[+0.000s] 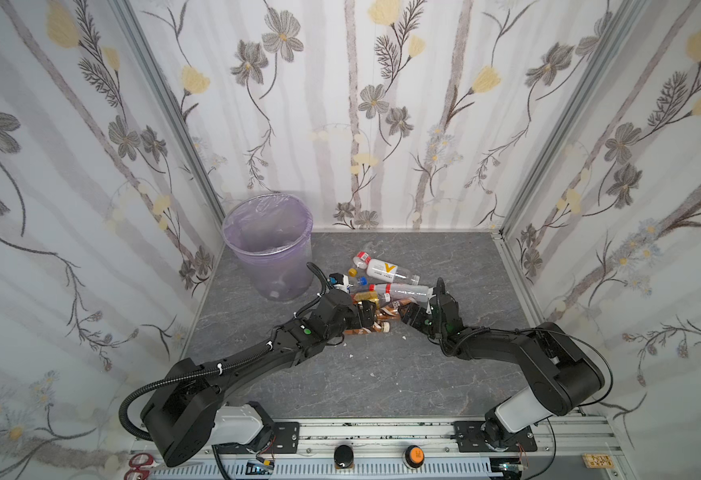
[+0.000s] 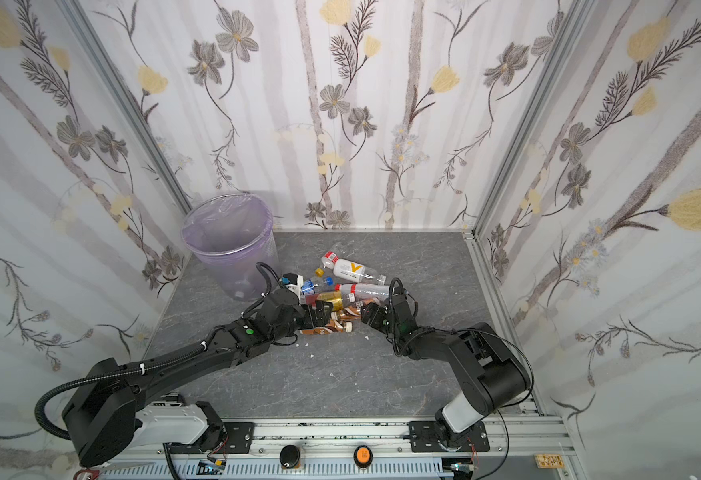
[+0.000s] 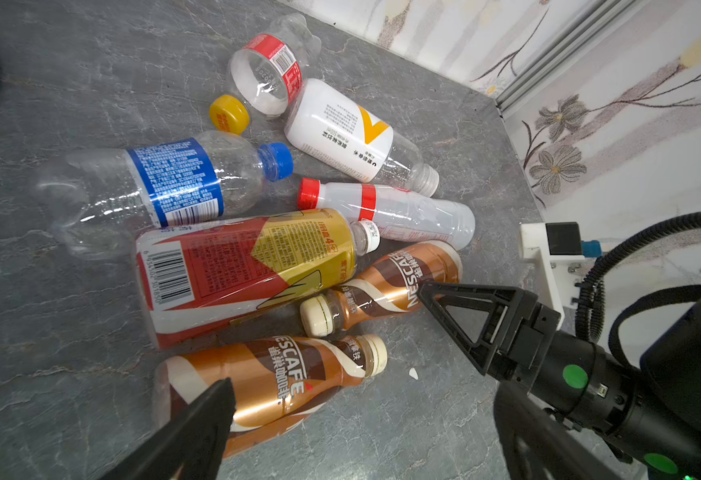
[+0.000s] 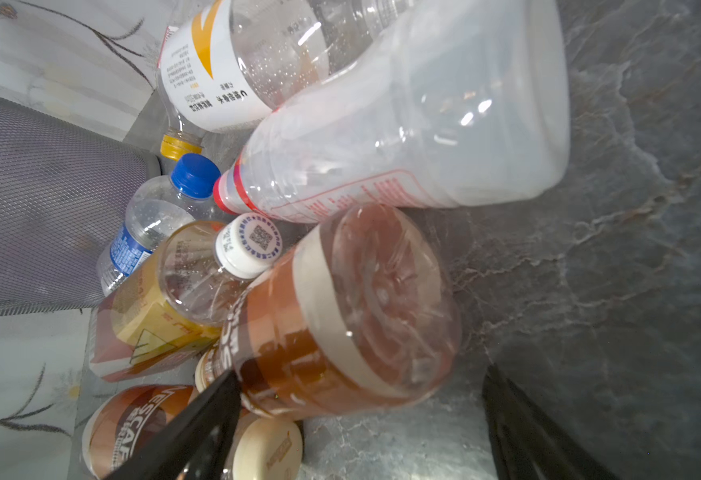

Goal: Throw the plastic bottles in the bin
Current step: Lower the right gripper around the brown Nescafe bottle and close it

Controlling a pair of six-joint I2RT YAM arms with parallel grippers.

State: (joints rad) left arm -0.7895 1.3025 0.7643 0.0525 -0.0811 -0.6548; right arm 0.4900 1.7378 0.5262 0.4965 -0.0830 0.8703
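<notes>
A grey marbled tabletop (image 1: 382,374) fills the middle of both top views, closed in on three sides by walls (image 1: 382,124) papered with grey and yellow flowers and joined by aluminium posts (image 1: 166,95). A few white scraps (image 1: 404,337) lie on the stone. The bin (image 1: 257,270) stands in the table's far left corner, left of centre in the frame. The plastic bottles (image 1: 386,286) lie heaped at centre, just right of the bin.

The left gripper (image 1: 367,315) hangs over the heap's near edge, jaws spread wide and empty, one finger beside a Nescafé bottle (image 3: 282,386). The right gripper (image 4: 361,374) straddles the base of another brown coffee bottle (image 4: 340,311), jaws apart (one finger against it, the other clear). Along the bottom edge runs a metal rail (image 1: 382,432) carrying an orange button (image 1: 413,455).
</notes>
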